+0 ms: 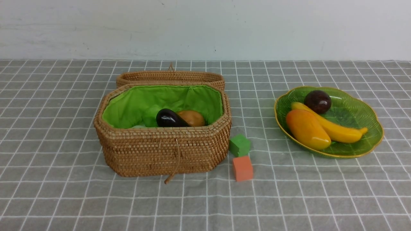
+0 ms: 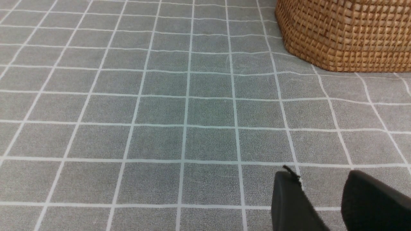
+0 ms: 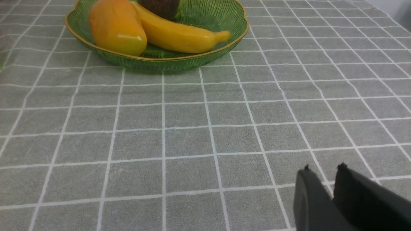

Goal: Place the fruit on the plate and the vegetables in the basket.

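Largest: the octagonal basket of tan woven rattan, lined in bright green fabric (image 1: 163,150), stood on the grey cloth with white grid lines (image 1: 128,205), left of centre, its woven lid (image 1: 170,77) folded back behind it. Next, the translucent green glass plate, scalloped and gold-rimmed (image 1: 356,150), lay to the right, well apart from the basket.

On the plate: the long curved yellow banana (image 1: 340,130); the plump orange-yellow mango (image 1: 306,130), alongside and touching it; the small round dark maroon fruit (image 1: 318,101), behind the banana.

Inside the basket: the glossy dark purple eggplant (image 1: 170,118), leaning against the brown-orange potato (image 1: 192,118). A pale object (image 1: 139,126) showed low at the near wall (mostly hidden, so not identified).

Smallest: the green cube (image 1: 240,145), close by the basket's right side, and the orange cube (image 1: 243,168), just in front of the green one.

Claws: the left gripper (image 2: 316,175) was released, a gap between its fingers, nothing held, over bare cloth. The right gripper (image 3: 324,168) also held nothing; its fingertips stood slightly parted, a narrow opening. Both hovered on the near side, apart from basket and plate.
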Controlling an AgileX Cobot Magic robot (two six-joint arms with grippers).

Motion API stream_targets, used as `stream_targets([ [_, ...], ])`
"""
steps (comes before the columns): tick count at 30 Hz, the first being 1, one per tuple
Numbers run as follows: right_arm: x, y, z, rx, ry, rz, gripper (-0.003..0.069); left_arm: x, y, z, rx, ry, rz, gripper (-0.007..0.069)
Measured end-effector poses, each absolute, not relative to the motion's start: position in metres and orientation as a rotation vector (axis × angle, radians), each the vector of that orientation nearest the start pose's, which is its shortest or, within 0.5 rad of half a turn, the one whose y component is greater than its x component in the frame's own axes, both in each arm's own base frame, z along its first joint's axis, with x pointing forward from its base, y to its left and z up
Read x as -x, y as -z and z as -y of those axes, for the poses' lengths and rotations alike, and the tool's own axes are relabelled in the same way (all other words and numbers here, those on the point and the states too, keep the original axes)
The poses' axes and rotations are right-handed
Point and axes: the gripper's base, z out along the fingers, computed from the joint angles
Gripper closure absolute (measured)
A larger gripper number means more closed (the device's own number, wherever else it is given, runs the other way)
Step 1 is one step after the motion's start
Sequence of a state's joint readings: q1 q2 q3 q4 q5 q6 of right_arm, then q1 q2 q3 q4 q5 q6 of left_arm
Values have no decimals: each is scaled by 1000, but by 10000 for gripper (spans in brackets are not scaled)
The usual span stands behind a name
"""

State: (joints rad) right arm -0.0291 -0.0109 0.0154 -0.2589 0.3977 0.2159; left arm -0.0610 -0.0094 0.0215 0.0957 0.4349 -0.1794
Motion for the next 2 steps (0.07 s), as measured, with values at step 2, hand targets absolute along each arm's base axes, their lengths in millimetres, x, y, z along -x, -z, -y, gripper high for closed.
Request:
stream_targets([
  [2, -51, -174, 11, -74, 129, -1873, 527, -51, -168, -1, 57, 64, -1928, 386],
])
